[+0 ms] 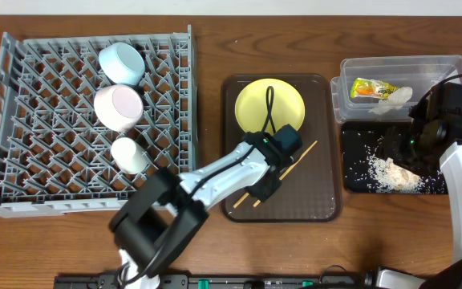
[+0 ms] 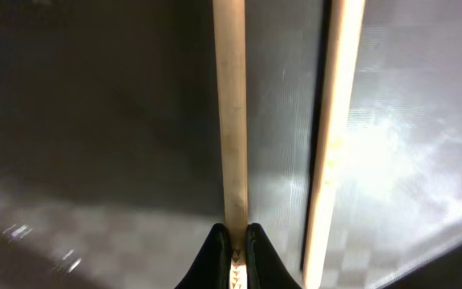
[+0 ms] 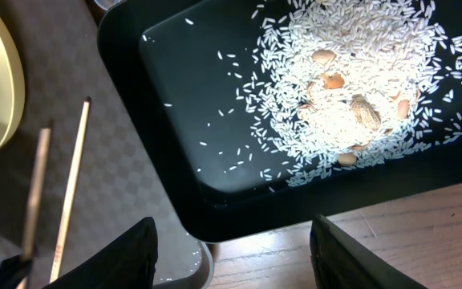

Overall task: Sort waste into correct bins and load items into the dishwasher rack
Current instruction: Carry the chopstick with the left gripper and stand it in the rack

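On the dark brown serving tray (image 1: 319, 201), the left tool (image 2: 233, 239) is clenched on one wooden chopstick (image 2: 231, 120); second chopstick (image 2: 335, 120) lies just beside it. Yellow plate (image 1: 269, 107) sits on the same tray, at its far end. Right tool (image 3: 233, 249) is part open, holding nothing, over the near edge of the black tray (image 3: 175, 172), rice scraps (image 3: 351, 96) piled inside. Clear tub (image 1: 446, 68) holds snack wrapper (image 1: 366, 90) and white tissue (image 1: 397, 96). Grey dishwasher rack (image 1: 22, 160) on the table (image 1: 70, 249) carries light blue bowl (image 1: 121, 63), white bowl (image 1: 118, 107), small white cup (image 1: 130, 155).
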